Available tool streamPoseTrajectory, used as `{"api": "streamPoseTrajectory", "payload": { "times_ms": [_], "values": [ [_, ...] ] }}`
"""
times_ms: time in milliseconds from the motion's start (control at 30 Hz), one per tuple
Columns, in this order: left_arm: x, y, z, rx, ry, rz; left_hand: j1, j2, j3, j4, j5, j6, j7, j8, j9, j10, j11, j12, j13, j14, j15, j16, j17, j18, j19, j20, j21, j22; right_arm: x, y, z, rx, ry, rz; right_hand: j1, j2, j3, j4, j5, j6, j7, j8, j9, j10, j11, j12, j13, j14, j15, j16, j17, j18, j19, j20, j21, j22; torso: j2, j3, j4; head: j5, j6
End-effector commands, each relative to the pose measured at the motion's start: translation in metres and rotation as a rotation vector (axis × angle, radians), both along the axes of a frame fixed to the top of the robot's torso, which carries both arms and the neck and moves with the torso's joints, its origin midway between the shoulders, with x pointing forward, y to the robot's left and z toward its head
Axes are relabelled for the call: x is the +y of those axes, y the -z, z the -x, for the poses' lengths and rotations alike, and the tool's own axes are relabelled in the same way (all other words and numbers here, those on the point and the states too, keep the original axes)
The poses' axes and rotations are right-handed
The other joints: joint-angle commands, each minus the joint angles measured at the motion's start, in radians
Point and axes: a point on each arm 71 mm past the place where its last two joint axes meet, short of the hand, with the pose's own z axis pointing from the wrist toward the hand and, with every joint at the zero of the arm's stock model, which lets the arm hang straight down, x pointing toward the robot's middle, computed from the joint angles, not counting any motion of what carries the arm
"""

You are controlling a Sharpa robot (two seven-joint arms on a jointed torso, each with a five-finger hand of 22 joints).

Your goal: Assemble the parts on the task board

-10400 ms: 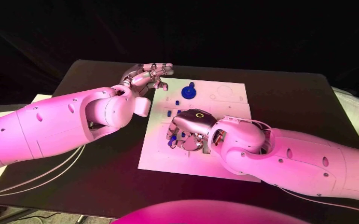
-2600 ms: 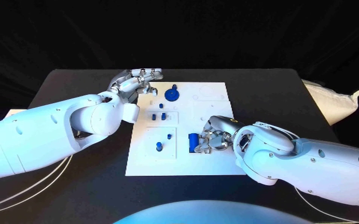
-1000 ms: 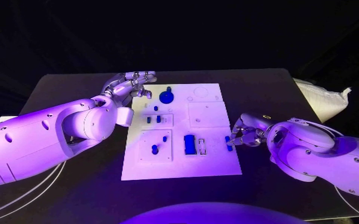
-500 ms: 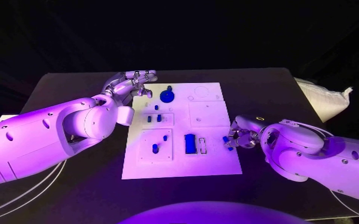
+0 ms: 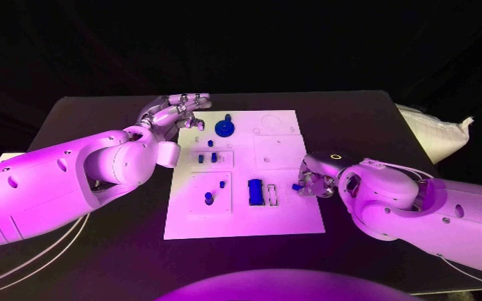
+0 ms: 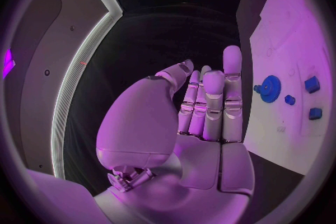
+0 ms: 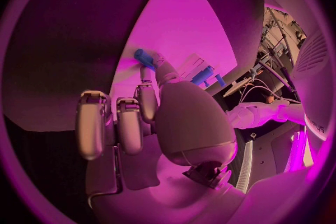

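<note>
since half a second ago the right hand (image 5: 320,184) has crept further in over the task board's (image 5: 281,224) right edge.
left hand (image 5: 179,113) hovers at the board's far left corner, fingers straight and holding nothing; right hand pinches a small blue peg (image 7: 144,59) at its fingertips (light, stiff, probably slippery, best held mid-shaft) just above the board.

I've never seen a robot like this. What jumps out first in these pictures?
The white task board in the middle of the black table, dotted with small blue parts. At its right edge the right hand pinches a blue peg at its fingertips. The left hand hovers open at the board's far left corner, beside a blue gear.
</note>
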Motion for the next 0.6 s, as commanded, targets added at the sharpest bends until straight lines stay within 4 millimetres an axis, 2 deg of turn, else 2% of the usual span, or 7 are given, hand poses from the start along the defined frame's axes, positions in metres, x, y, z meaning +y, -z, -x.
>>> {"api": "streamPoseTrajectory", "payload": {
  "times_ms": [33, 100, 133, 233, 300, 467, 600],
  "values": [
    [-0.003, -0.001, 0.001, -0.008, 0.021, 0.01, 0.006, 0.004, 0.001, -0.007, 0.005, -0.003, -0.001, 0.003, 0.0, -0.007, 0.003, 0.003, -0.001, -0.006, -0.001, 0.003, -0.002, 0.011, -0.009, 0.0, -0.004, -0.001, -0.003, 0.016, 0.005, 0.042, -0.054, 0.156, 0.032, 0.026, 0.022, -0.005, 0.022, 0.008, 0.001, -0.004, -0.003, -0.002, -0.006, -0.005, -0.231, 0.089, -0.005, 0.003, 0.19, -0.017, 0.015, -0.006, 0.006, 0.031, -0.001, -0.0005, 0.0015, -0.001, -0.001],
    [-0.003, -0.001, 0.001, -0.008, 0.021, 0.01, 0.006, 0.004, 0.001, -0.007, 0.005, -0.003, -0.001, 0.003, 0.0, -0.007, 0.003, 0.003, -0.001, -0.006, -0.001, 0.003, -0.002, 0.011, -0.009, 0.0, -0.004, -0.001, -0.002, 0.015, 0.005, 0.035, -0.053, 0.15, 0.018, 0.018, 0.044, -0.006, 0.049, 0.01, 0.001, -0.007, -0.002, 0.001, -0.007, -0.003, -0.228, 0.089, -0.004, 0.003, 0.19, -0.017, 0.016, -0.005, 0.007, 0.032, -0.001, -0.0007, 0.001, 0.0, 0.0],
    [-0.003, -0.001, 0.001, -0.008, 0.022, 0.011, 0.006, 0.004, 0.001, -0.007, 0.005, -0.003, -0.001, 0.003, 0.0, -0.007, 0.003, 0.003, -0.001, -0.006, -0.001, 0.003, -0.002, 0.011, -0.009, 0.0, -0.004, -0.001, -0.002, 0.014, 0.005, 0.029, -0.045, 0.131, 0.001, 0.012, 0.067, -0.002, 0.094, 0.011, 0.001, -0.01, -0.002, 0.003, -0.008, 0.0, -0.226, 0.089, -0.004, 0.003, 0.19, -0.017, 0.016, -0.005, 0.008, 0.033, -0.001, -0.0004, 0.0007, 0.001, 0.0],
    [-0.003, -0.001, 0.001, -0.008, 0.022, 0.011, 0.007, 0.004, 0.001, -0.007, 0.005, -0.003, -0.001, 0.004, 0.0, -0.007, 0.003, 0.004, -0.001, -0.006, -0.001, 0.003, -0.002, 0.011, -0.009, 0.0, -0.004, -0.002, -0.001, 0.011, 0.005, 0.024, -0.003, 0.045, -0.039, -0.002, 0.116, 0.011, 0.171, 0.012, -0.001, -0.015, -0.001, 0.007, -0.009, 0.0, -0.223, 0.09, -0.005, 0.003, 0.19, -0.018, 0.018, -0.005, 0.009, 0.036, -0.001, 0.0003, -0.0013, 0.002, 0.002],
    [-0.003, -0.001, 0.001, -0.008, 0.021, 0.011, 0.007, 0.004, 0.001, -0.007, 0.005, -0.003, -0.001, 0.004, 0.0, -0.007, 0.003, 0.004, -0.001, -0.006, -0.001, 0.003, -0.002, 0.011, -0.009, 0.0, -0.004, -0.002, -0.002, 0.009, 0.007, 0.033, 0.037, -0.028, -0.062, -0.014, 0.153, 0.02, 0.206, 0.012, -0.001, -0.017, 0.001, 0.009, -0.009, 0.001, -0.222, 0.09, -0.005, 0.003, 0.191, -0.018, 0.018, -0.006, 0.01, 0.036, 0.0, 0.0011, -0.0017, 0.003, 0.002],
    [-0.004, -0.001, 0.001, -0.008, 0.023, 0.011, 0.007, 0.004, 0.001, -0.007, 0.005, -0.003, -0.001, 0.004, 0.0, -0.007, 0.003, 0.004, -0.001, -0.006, -0.001, 0.003, -0.002, 0.011, -0.009, 0.0, -0.004, -0.002, -0.001, 0.003, 0.011, 0.075, 0.14, -0.193, -0.136, -0.041, 0.24, 0.054, 0.252, 0.017, -0.002, -0.02, 0.007, 0.017, -0.011, 0.008, -0.214, 0.091, -0.007, 0.005, 0.196, -0.019, 0.021, -0.007, 0.013, 0.041, 0.0, 0.0003, 0.0002, 0.002, 0.002],
    [-0.005, -0.001, 0.002, -0.008, 0.024, 0.012, 0.007, 0.004, 0.001, -0.007, 0.005, -0.003, -0.001, 0.004, 0.0, -0.007, 0.003, 0.004, -0.001, -0.006, -0.001, 0.003, -0.002, 0.011, -0.009, 0.0, -0.004, -0.002, 0.001, 0.001, 0.014, 0.118, 0.194, -0.281, -0.185, -0.058, 0.283, 0.078, 0.265, 0.02, -0.004, -0.02, 0.012, 0.023, -0.01, 0.015, -0.208, 0.092, -0.008, 0.007, 0.2, -0.019, 0.023, -0.007, 0.015, 0.045, 0.001, 0.001, 0.001, 0.002, 0.002]
  ]
}}
